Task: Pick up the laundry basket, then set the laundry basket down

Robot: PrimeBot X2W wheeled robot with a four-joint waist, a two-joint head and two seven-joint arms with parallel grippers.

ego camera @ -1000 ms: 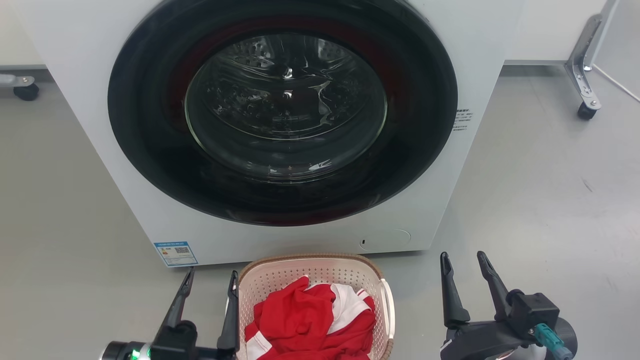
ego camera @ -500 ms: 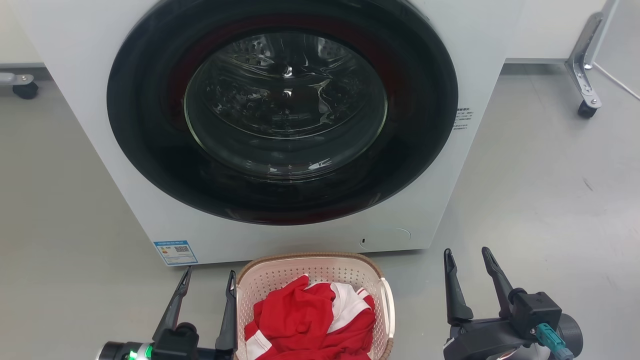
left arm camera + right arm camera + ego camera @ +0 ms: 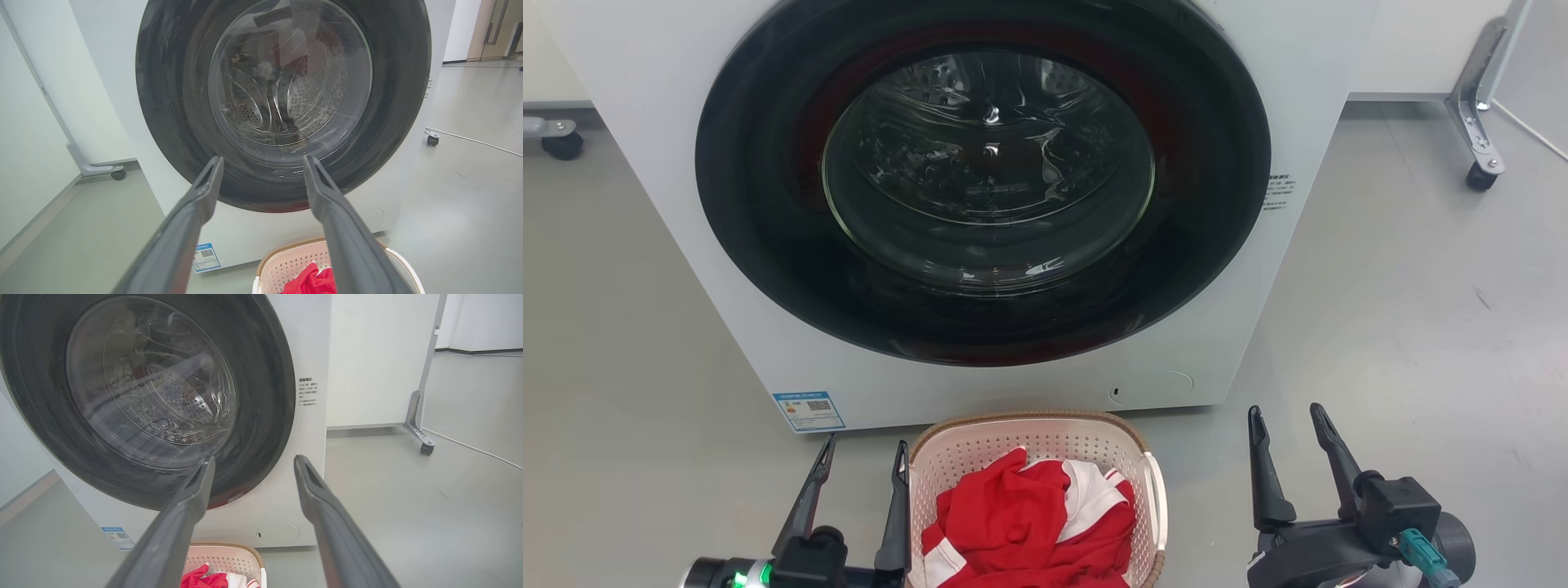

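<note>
- The grey floor [image 3: 1405, 310] carries everything in the scene.
- The white washer [image 3: 1013, 384] stands on it, its round dark door facing the robot.
- The laundry basket [image 3: 1029, 420] sits on the floor just in front of the washer's base, low in the head view and between the two arms. Its near end is cut off by the frame, so I cannot tell which way its long axis runs.
- A red garment [image 3: 1013, 523] with white patches lies heaped inside the basket.
- The right gripper [image 3: 1284, 411] is off to the basket's right, well apart from it. Its jaws are spread and hold nothing.
- The left gripper [image 3: 866, 445] is the nearer one. Its jaws are parted and empty, and the inner finger stands just beside the basket's left wall (whether it touches, I cannot tell).
- The white handle [image 3: 1156, 498] on the basket's right side faces the right gripper across bare floor. As I judge it, the pick-up has not begun, and that arm has the longer way in.
</note>
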